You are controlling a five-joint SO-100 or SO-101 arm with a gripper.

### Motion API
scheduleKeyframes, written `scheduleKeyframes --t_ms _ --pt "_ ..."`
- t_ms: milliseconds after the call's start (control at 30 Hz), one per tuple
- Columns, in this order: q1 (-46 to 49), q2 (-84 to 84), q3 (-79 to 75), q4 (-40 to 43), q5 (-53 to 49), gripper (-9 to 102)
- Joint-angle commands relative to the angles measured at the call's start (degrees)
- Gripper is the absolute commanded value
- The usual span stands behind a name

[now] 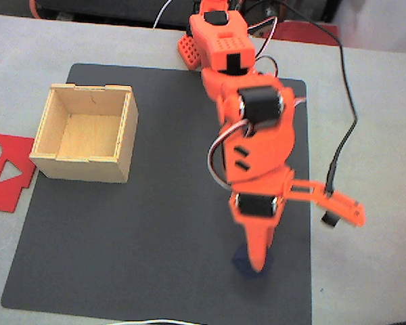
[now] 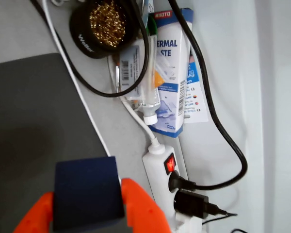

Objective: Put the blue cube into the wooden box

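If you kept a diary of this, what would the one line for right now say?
stage: at pickup | gripper: raised above mat, jaws either side of blue cube | grip: unclear | wooden box: empty, far left in fixed view

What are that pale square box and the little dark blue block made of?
The open square box looks like light unfinished plywood: pale grain, thin walls, notched corners. The small navy-blue cube, between the orange end effector fingers, looks matte, perhaps plastic or painted wood; I cannot tell.
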Motion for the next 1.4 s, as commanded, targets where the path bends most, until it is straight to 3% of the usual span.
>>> scheduleKeyframes --t_ms 0,133,300,900,1067,1367 --pt "-0.18 7.65 -0.97 4.48 -1.58 0" --pt "0.00 12.30 -0.97 10.46 -7.82 0" --pt "0.88 18.90 -0.97 10.46 -14.59 0" --pt "2.55 47.11 -0.62 10.46 -24.43 0" --pt "12.39 51.94 -0.62 10.46 -27.51 0" --pt "40.52 49.57 4.22 10.55 -27.07 0"
